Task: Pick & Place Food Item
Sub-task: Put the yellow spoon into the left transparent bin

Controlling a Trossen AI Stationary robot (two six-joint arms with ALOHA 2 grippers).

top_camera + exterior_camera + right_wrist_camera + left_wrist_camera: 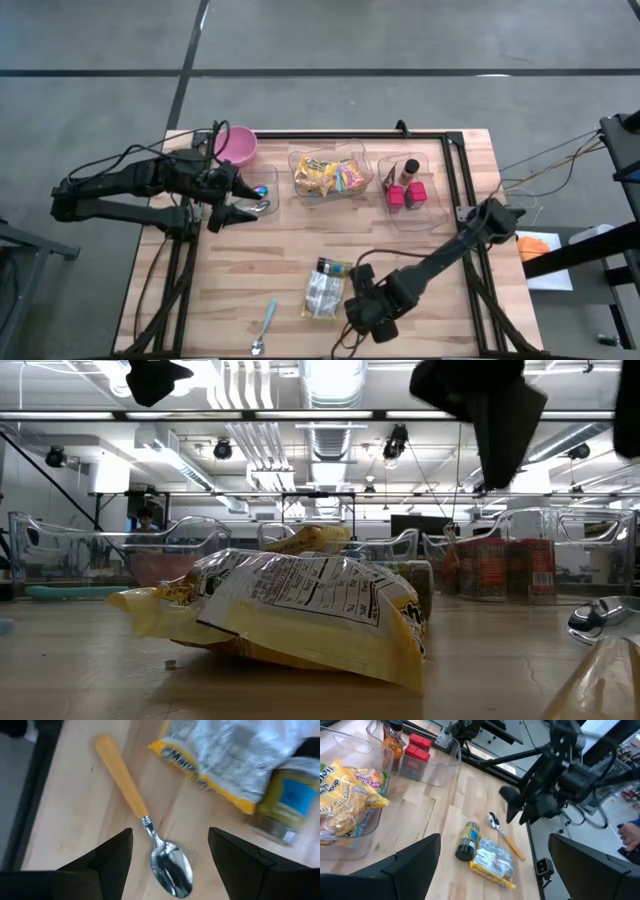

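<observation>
The food item is a yellow-edged crinkled packet (322, 296) lying flat on the wooden table near the front edge; it also shows as the packet (300, 610) close up in the low view. A small jar (331, 267) lies on its side at the packet's far end. An orange-handled spoon (150, 837) lies flat just right of the packet. My right gripper (368, 308) hangs open above that spoon, pointing steeply down, its fingers on either side of the spoon without touching. My left gripper (250, 200) waits open and raised at the table's left.
Along the far side stand a pink bowl (237, 146), a clear bin of yellow snack packets (330, 175) and a clear bin with red spice tins and a bottle (408, 190). A blue-handled spoon (265, 322) lies left of the packet. Black frame rails (460, 190) run along the right.
</observation>
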